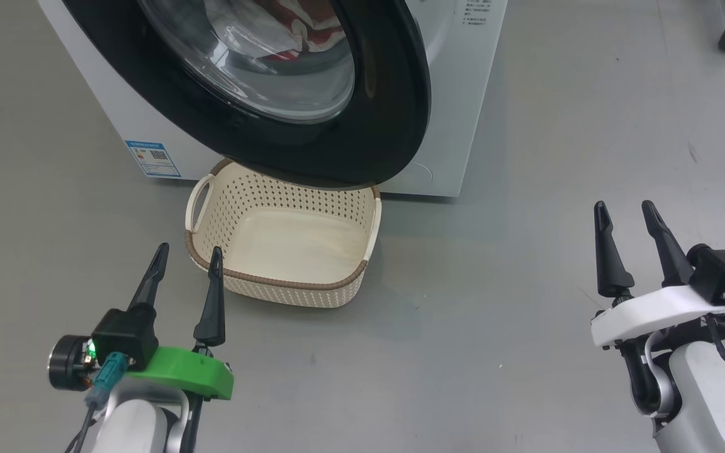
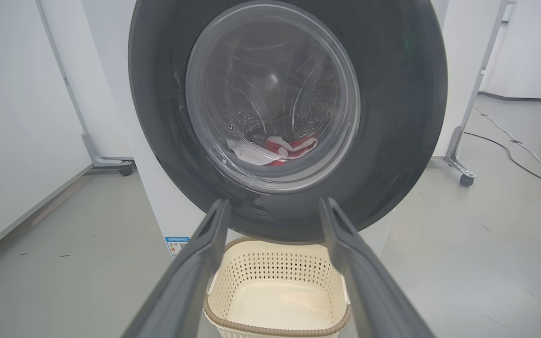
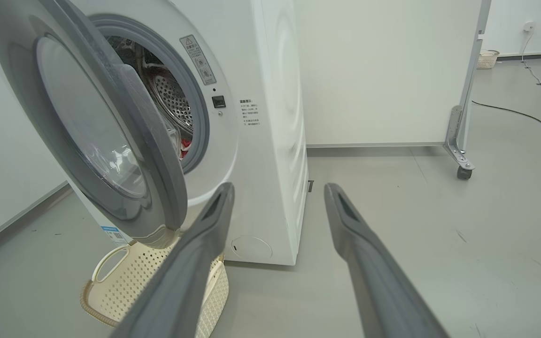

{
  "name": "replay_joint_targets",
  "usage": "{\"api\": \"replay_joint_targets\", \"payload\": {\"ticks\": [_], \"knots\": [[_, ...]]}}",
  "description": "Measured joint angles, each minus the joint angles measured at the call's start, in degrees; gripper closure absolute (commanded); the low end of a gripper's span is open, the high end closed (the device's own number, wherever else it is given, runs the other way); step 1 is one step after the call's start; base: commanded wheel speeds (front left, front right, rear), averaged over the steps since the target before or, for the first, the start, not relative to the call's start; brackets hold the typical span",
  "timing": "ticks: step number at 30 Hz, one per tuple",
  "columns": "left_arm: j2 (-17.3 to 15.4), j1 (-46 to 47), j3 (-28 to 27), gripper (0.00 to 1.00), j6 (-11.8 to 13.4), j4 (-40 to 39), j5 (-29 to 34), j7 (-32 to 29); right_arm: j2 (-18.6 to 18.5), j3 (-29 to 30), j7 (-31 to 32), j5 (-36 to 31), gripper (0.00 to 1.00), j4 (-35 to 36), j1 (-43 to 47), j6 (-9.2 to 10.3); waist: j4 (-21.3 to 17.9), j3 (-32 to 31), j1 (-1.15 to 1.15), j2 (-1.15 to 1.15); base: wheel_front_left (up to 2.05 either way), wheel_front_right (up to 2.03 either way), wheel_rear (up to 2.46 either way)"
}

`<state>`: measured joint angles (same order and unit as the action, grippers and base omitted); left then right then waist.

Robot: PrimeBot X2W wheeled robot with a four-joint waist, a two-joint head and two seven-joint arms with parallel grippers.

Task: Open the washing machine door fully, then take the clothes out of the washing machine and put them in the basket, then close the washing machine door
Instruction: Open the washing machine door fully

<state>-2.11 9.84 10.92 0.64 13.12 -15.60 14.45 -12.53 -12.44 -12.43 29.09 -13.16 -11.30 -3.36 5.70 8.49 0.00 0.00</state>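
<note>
1. Door of the machine stands ajar, hinged on the robot's left. Its free right edge is swung out over the basket.
2. The basket sits empty on the floor, just before the machine's front. The clothes lie in the drum behind the glass.
3. The left pincer hovers released at the basket's near-left corner. The right pincer is released too, well apart to the right, grasping nothing.
4. The step in hand looks to be swinging the door fully open. The robot would do best to slip a right finger behind the free rim and sweep it leftward along the hinge's arc. It should press on the black rim rather than the glass, and keep clear of the basket.
</note>
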Motion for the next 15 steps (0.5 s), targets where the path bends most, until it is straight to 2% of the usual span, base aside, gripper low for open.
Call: {"api": "replay_joint_targets", "payload": {"ticks": [15], "knots": [[0.0,-0.2,-0.1,0.0,-0.5,-0.1,0.1,0.0,0.6,0.0,-0.6,-0.5,0.0,1.5,1.4,1.05,0.0,0.3,0.0,0.0,0.0,0.0,0.0]]}}
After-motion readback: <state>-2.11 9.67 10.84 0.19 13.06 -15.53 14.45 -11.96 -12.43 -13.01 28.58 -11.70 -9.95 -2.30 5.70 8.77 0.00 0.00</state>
